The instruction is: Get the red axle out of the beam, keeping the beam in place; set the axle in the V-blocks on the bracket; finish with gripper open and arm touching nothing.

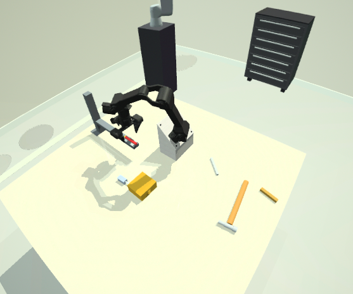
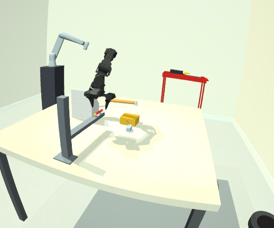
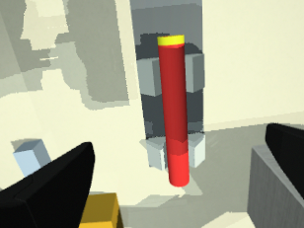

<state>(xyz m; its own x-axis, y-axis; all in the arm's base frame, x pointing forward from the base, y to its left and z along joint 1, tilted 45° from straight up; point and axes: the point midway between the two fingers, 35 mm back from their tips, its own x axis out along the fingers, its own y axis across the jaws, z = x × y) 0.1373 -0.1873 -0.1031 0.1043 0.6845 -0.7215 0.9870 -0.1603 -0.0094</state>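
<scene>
Red cylindrical axle with yellow end band [image 1: 130, 140] [image 2: 98, 112] [image 3: 175, 113]: at the free end of the bracket, lengthwise along the pale grey angular V-blocks [image 1: 132, 144] [image 2: 101, 113] [image 3: 197, 73], one end reaching past the nearer pair; exact seating impossible to tell.

Around it: open room on both sides, between the black tapered fingers. Beneath: slate-grey, square-edged bracket [image 1: 107, 125] [image 2: 86, 126] [image 3: 168, 19], raised above the pale, smooth table [image 1: 170, 247] [image 2: 169, 191].

Apart from the bracket: yellow-orange rectangular beam with round side hole [image 1: 137, 182] [image 2: 130, 119] [image 3: 101, 211], flat on the table. Just beside: small pale-blue block [image 1: 122, 179] [image 2: 129, 128] [image 3: 32, 157]. Well apart: hammer with orange handle and grey head [image 1: 238, 203] [image 2: 123, 101].

Black parallel-jaw gripper [image 1: 127, 131] [image 2: 99, 107] [image 3: 180, 141]: jaws spread wide, released, grasping nothing; no contact visible with axle.
</scene>
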